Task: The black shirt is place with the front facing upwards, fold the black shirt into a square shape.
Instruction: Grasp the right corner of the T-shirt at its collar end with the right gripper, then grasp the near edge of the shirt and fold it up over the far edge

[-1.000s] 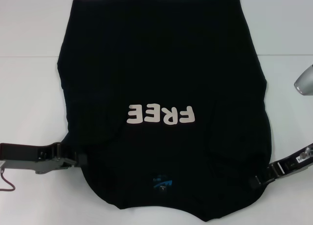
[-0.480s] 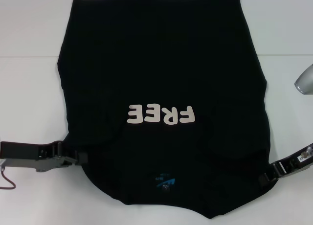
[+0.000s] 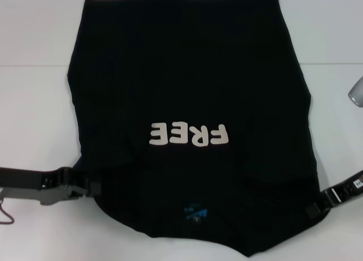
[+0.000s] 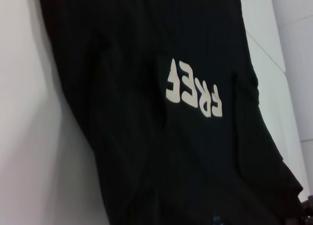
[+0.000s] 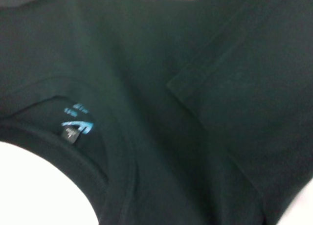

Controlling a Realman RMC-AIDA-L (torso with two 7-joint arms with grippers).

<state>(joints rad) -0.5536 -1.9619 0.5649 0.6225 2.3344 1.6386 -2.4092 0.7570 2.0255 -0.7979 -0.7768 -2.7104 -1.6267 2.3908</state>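
Note:
The black shirt (image 3: 187, 74) lies front up on the white table, its sleeves folded inward. Its white letters "FREE" (image 3: 189, 134) read upside down from my side, and the blue neck label (image 3: 193, 215) sits near the front edge. At the shirt's near left shoulder, my left gripper (image 3: 95, 186) is shut on the cloth. My right gripper (image 3: 311, 209) is shut on the near right shoulder. The left wrist view looks along the shirt (image 4: 122, 88) and its letters (image 4: 194, 90). In the right wrist view the collar and the label (image 5: 76, 127) show close up.
White table (image 3: 34, 102) surrounds the shirt on both sides and at the back. A silver part of the right arm (image 3: 356, 93) shows at the right edge. A thin red cable (image 3: 5, 215) hangs by the left arm.
Both grippers have moved slightly toward the near edge, the right one also outward. The shirt's letters and label have shifted a little nearer with them.

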